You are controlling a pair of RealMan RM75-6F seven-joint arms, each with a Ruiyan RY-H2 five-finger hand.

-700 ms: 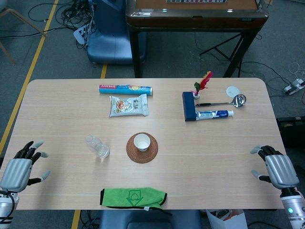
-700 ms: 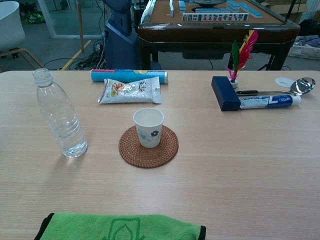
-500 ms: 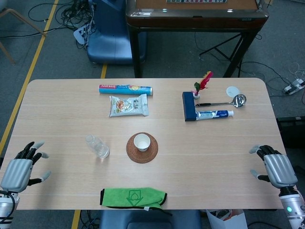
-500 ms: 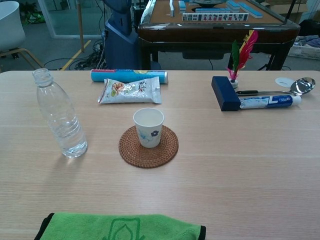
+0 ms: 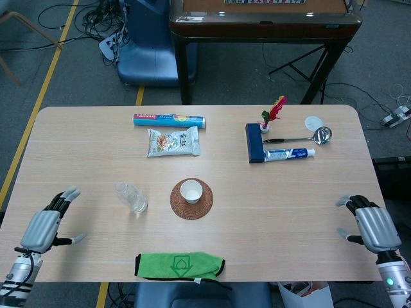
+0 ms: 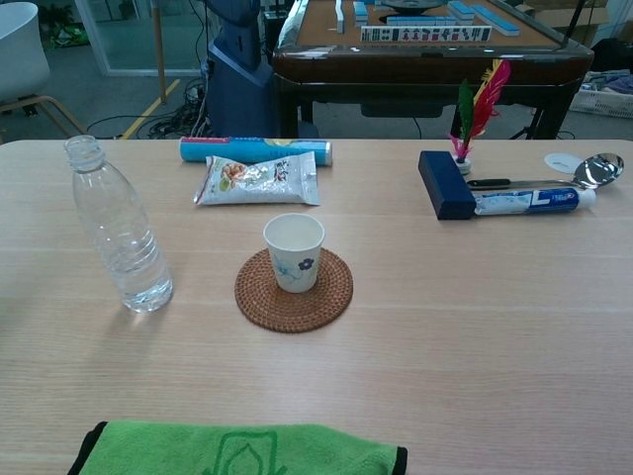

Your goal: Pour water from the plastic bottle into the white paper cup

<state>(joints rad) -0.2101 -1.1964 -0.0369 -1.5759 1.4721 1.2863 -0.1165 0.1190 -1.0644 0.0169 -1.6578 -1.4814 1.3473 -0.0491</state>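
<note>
A clear plastic bottle (image 5: 131, 196) (image 6: 119, 229) stands upright and uncapped on the table, left of centre. To its right a white paper cup (image 5: 191, 190) (image 6: 294, 251) with a small flower print sits on a round woven coaster (image 5: 191, 200) (image 6: 294, 290). My left hand (image 5: 46, 226) hovers at the table's left front edge, fingers spread, holding nothing, well left of the bottle. My right hand (image 5: 370, 224) is at the right front edge, fingers apart and empty. Neither hand shows in the chest view.
A green cloth (image 5: 180, 265) (image 6: 237, 450) lies at the front edge. Behind the cup lie a snack bag (image 5: 173, 141) and a blue tube (image 5: 169, 120). Back right: a dark blue box (image 5: 254, 143), toothpaste (image 5: 289, 154), a ladle (image 5: 302, 136), a feather shuttlecock (image 5: 272, 113), a white lid (image 5: 313, 122).
My left hand has moved right and forward onto the table edge, closer to the bottle. The right hand, bottle and cup have not moved.
</note>
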